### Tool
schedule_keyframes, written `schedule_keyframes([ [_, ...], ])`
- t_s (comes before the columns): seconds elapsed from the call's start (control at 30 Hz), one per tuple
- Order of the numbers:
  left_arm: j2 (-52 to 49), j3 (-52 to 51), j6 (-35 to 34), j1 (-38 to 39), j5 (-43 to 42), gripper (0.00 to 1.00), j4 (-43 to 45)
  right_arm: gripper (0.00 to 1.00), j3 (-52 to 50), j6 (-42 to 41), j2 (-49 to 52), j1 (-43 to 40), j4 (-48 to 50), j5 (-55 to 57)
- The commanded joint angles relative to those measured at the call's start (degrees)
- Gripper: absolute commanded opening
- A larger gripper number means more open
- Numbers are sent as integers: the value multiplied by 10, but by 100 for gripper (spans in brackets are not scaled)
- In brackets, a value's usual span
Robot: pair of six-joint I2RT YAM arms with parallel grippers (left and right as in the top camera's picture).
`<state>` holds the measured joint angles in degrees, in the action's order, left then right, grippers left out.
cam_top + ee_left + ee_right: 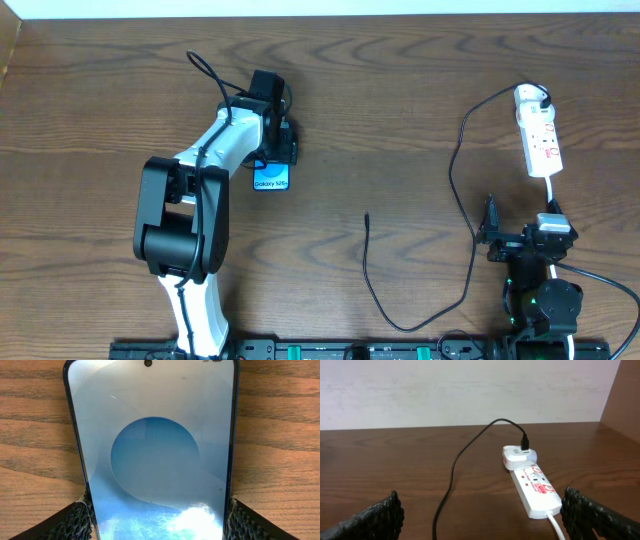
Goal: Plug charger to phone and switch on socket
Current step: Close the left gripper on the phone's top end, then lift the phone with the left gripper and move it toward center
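Desk: dark brown wood with long streaky grain, matte.
Right arm: black, folded low at the near right edge, wrist aimed away toward the socket.
Right jaws: spread wide with nothing between them. The black, mesh-textured right pads sat at the bottom corners of the wrist view.
Charger: thin, round black cable. It looped near the front edge, climbed past the right arm and arched up into the adapter.
Plug tip: small and black, lying loose on bare wood mid-desk, well apart from the phone.
Left arm: smooth white shell with blocky black joints. It was bent at the elbow, forearm slanting away and rightward, wrist over the phone.
Left jaws: pinching the phone across its width, with the netted left pads against its two long edges.
Phone: slim rectangle with rounded corners and a dark blue rim. Its glossy screen was pale grey with a blue disc and glare. It lay flat, left of centre.
Socket: narrow white plastic strip with red markings, at the far right, lying lengthwise away from the right arm. The switch position was too small to tell.
Adapter: white block on the socket's far end.
White cord: thicker, leaving the socket's near end.
Wall: pale and plain behind the desk.
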<state>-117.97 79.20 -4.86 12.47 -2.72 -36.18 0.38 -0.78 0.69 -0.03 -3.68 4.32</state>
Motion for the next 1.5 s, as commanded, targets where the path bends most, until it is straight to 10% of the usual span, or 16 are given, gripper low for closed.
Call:
schedule_keyframes([
  [0.0, -23, -24, -1, -1, -12, 64, -10, 99, -1, 7, -4, 5, -2, 0],
  [0.7, -23, -24, -1, -1, -11, 8, -10, 99, -1, 7, -4, 5, -2, 0],
  [1.47, 55, 3, 0, -2, -11, 7, -25, 99, -1, 6, -4, 5, -2, 0],
])
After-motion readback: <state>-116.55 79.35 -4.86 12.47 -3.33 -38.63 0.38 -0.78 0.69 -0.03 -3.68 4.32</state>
